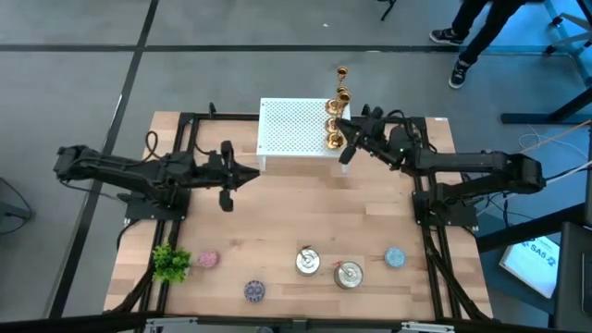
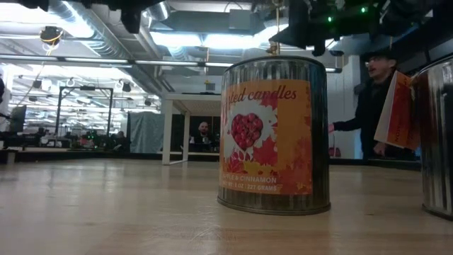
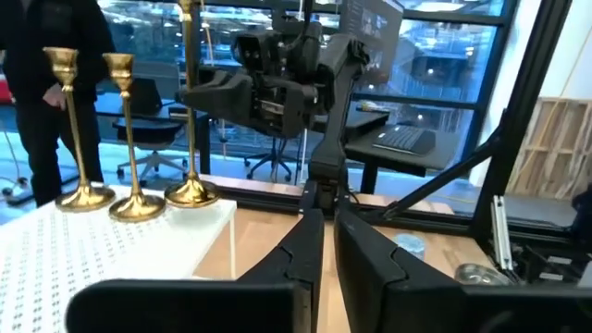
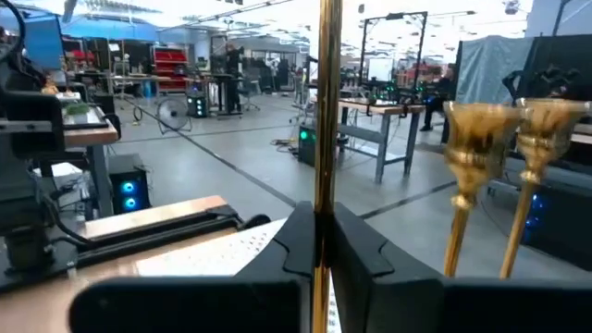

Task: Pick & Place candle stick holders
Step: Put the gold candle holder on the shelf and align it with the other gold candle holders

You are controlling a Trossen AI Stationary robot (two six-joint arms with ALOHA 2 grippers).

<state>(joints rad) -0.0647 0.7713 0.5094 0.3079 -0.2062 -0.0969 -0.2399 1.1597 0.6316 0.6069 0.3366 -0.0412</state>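
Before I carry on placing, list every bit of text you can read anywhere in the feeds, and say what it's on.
"...ted candles": partly cut off, on the orange label of the tin in the low view.
"...E & CINNAMON": lower on the same label, start hidden.
Bottom line of that label: ends "227 GRAMS", the rest too small to read reliably.
White card beside the table, high view: lettering too blurred to read.

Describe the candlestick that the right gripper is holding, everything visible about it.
The tallest candlestick is shiny gold metal, brass by its look, with a round flared base and a long thin stem. It stands upright on the right edge of the white perforated platform, its base resting there next to two shorter gold candlesticks. The right gripper has its dark fingers closed on the stem, as the right wrist view shows. Its cup top is cut off in both wrist views.
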